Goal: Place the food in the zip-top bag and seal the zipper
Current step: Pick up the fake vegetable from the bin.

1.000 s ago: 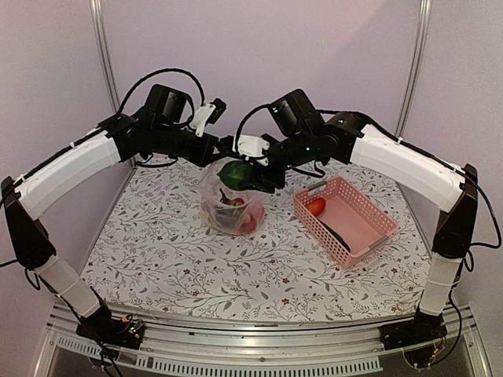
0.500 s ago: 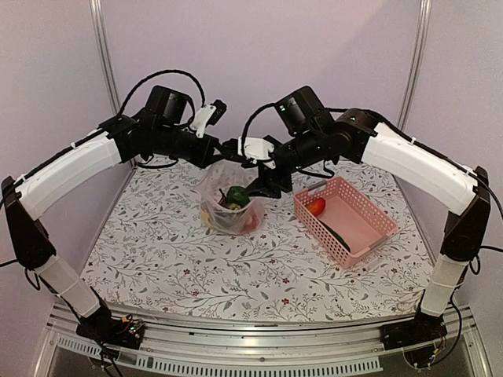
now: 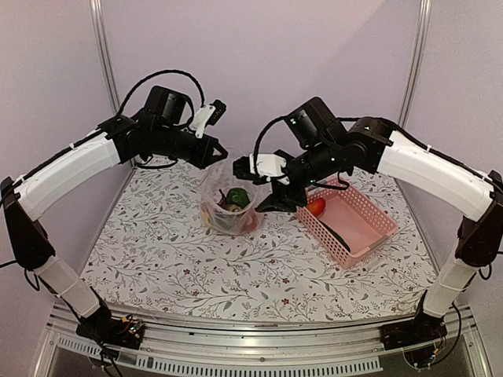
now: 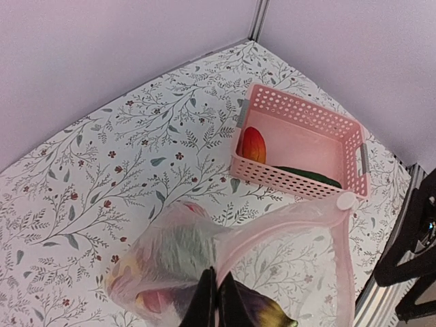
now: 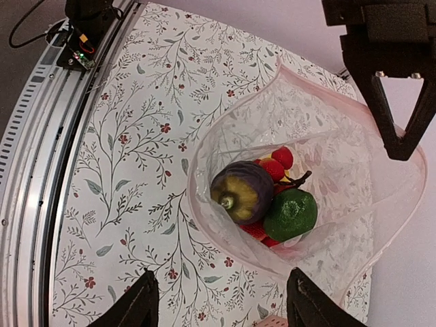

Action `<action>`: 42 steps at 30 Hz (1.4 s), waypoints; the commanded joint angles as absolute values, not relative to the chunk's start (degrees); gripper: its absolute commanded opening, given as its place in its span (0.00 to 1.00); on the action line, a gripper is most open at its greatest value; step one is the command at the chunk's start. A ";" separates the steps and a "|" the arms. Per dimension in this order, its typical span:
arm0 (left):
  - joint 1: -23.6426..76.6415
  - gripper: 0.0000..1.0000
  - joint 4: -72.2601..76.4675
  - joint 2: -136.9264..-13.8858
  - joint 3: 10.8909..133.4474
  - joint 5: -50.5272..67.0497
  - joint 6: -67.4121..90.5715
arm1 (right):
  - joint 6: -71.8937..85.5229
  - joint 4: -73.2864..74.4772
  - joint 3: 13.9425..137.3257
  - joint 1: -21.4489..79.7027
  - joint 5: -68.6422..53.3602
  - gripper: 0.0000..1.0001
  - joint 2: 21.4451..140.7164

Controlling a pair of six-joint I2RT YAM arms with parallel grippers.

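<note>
Across the floral-patterned table (image 3: 173, 259), the pink slatted plastic basket (image 3: 376, 210) sits at the right. The clear crinkly zip-top bag (image 3: 224, 206) stands just left of it, near the middle, mouth open upward. Our left gripper (image 4: 216, 278) has its fingers together, clamped on the bag's far rim. Our right gripper (image 5: 221, 289) hovers over the bag's right side, fingers apart, holding nothing. Inside the bag lie a dark purple eggplant (image 5: 242, 192), a round green pepper (image 5: 291, 212) and small red fruits (image 5: 276, 162). A long green cucumber (image 4: 306, 177) and a red-orange fruit (image 4: 253, 144) lie in the basket.
</note>
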State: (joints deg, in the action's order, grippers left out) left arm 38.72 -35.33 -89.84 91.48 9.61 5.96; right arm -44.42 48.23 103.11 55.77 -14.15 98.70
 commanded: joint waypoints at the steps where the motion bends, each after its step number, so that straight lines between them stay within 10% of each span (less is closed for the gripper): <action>1: 39.22 0.00 -34.01 -88.56 91.05 9.76 5.40 | -43.72 49.21 98.81 54.14 -12.84 0.63 92.25; 18: 39.21 0.00 -34.19 -88.94 91.19 9.07 6.21 | -35.73 43.85 80.60 25.77 -20.73 0.60 87.35; 42: 39.31 0.00 -33.95 -88.88 90.14 8.18 5.79 | -29.20 41.80 72.95 21.34 -15.52 0.61 105.61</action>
